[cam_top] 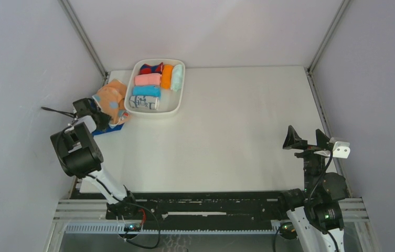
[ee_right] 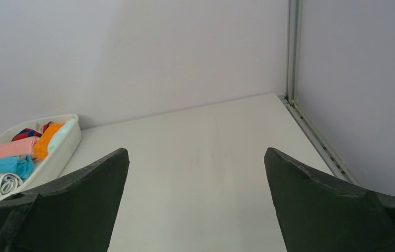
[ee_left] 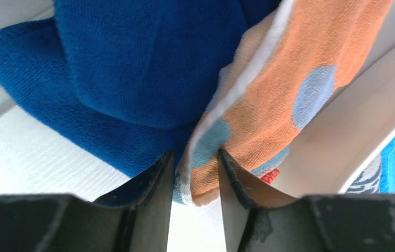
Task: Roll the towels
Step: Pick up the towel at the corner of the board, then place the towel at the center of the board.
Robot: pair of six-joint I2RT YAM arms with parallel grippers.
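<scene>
The peach-orange towel with pale blue spots [cam_top: 111, 100] lies bunched at the table's far left, beside the white tray. The royal-blue towel [cam_top: 107, 132] lies under it, and only a corner shows. In the left wrist view the blue towel [ee_left: 132, 63] fills the upper left and the peach towel [ee_left: 289, 68] hangs to its right. My left gripper [cam_top: 102, 118] [ee_left: 195, 155] is closing on the peach towel's lower edge, which fills the narrow gap between the jaws. My right gripper [cam_top: 305, 140] [ee_right: 195, 152] is wide open and empty above the table's right side.
A white tray [cam_top: 180, 100] at the back holds several rolled cloths: pink, light blue, orange, mint, red-and-blue and a white printed one. It also shows in the left wrist view [ee_left: 352, 136] and the right wrist view [ee_right: 64, 149]. Grey walls enclose the table.
</scene>
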